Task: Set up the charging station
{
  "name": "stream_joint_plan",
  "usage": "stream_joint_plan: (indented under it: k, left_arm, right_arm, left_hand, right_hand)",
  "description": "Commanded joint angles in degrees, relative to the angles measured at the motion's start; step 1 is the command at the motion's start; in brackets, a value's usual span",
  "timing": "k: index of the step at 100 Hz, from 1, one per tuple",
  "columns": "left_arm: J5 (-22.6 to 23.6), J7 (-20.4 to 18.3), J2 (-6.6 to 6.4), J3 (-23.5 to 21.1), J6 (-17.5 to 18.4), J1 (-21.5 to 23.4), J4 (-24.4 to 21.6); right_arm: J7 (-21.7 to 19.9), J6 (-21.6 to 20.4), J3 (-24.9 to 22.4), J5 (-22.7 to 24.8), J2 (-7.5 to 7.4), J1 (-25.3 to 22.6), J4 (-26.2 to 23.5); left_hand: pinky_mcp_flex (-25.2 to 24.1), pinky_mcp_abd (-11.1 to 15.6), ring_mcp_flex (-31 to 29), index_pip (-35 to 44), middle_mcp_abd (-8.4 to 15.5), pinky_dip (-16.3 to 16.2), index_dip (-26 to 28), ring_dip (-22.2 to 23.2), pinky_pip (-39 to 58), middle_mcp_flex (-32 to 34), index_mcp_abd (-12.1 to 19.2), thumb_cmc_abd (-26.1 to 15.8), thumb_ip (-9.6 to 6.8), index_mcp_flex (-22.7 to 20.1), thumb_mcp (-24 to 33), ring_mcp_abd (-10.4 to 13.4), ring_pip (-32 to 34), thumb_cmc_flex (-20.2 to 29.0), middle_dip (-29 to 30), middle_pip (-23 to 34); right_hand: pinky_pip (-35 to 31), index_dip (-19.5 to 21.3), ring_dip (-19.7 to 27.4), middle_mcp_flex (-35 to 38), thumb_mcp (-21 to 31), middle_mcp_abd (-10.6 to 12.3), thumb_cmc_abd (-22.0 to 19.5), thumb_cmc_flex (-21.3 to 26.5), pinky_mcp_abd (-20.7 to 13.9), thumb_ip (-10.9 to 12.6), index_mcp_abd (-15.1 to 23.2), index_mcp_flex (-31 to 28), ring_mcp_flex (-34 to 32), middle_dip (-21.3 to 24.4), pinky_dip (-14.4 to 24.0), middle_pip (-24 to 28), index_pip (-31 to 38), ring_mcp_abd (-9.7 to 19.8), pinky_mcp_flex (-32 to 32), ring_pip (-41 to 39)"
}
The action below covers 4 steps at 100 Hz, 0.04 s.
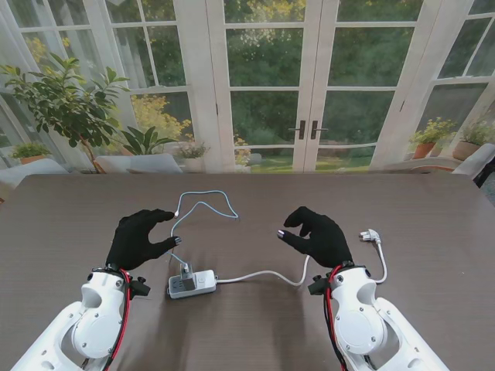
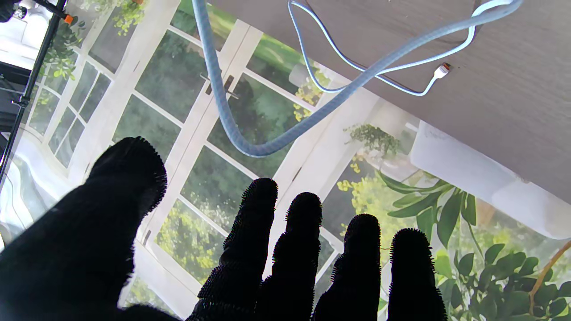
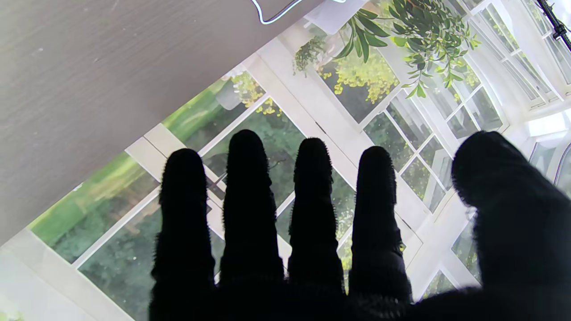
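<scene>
Beside the power strip [image 1: 192, 284], both hands hover, fingers spread, holding nothing.
Left hand [image 1: 141, 238] near blue cable [image 1: 207, 204]; right hand [image 1: 319, 235] near plug [image 1: 370, 235].

White power strip [image 1: 192, 284] lies flat, pale-blue cable [image 1: 207, 205] plugged in.

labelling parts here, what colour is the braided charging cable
Light blue, with a white connector at its free end. The charging cable shows best in the left wrist view.

Left hand [image 2: 250, 263], black glove, fingers [image 2: 303, 232] spread w/ nothing held. Beyond them a light-blue braided cable [image 2: 250, 149] hangs in a loop; its white connector [image 2: 440, 71] lies on the brown table [image 2: 513, 102]. Windows, plants behind.
</scene>
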<state>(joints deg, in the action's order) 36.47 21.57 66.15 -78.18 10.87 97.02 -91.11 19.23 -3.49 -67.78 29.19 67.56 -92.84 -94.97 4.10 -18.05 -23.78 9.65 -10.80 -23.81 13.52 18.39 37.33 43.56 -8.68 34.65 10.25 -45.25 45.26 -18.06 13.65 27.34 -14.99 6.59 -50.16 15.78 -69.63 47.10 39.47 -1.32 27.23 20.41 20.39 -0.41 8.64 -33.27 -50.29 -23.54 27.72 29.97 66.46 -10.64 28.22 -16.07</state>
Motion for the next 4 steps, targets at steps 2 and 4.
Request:
stream_joint_plan:
  k: [2, 4]
  left_arm:
    - [-0.01, -1.17, 0.31, -0.07, -0.2, 0.56, -0.32]
    - [-0.02, -1.18, 0.31, -0.09, -0.22, 0.6, -0.36]
  right_arm:
    - [-0.73, 0.03, 0.14, -0.04, 0.18, -0.42, -0.48]
    - [-0.78, 0.04, 0.14, -0.09, 0.17, -0.43, -0.49]
  left_hand:
    - [-1.36, 1.96, 1.31, -0.67, -0.04, 0.71, -0.29, -0.99, -1.61, -1.21, -0.48, -0.27, -1.66, 0.66, -1.21, 1.31, -0.73, 0.29, 0.49, -0.35]
    - [-1.33, 1.93, 1.31, -0.66, -0.07, 0.72, -0.29, -1.0, -1.61, -1.27, -0.5, -0.25, -1.66, 0.64, -1.21, 1.35, -0.73, 0.29, 0.5, -0.37]
  right_hand:
    - [1.63, 0.24, 48.56, -1.03, 0.13, 1.16, 1.47, -0.41, -0.26, -0.87, 0.0, 0.84, 1.55, 0.89, 0.37, -0.52, -24.77, 1.08, -0.73, 0.71]
    - [1.7, 0.22, 48.57, -1.11, 0.15, 1.23, 1.48, -0.44, -0.26, -0.89, 0.09, 0.86, 1.62, 0.91, 0.42, -0.57, -24.81, 1.13, -0.74, 0.72]
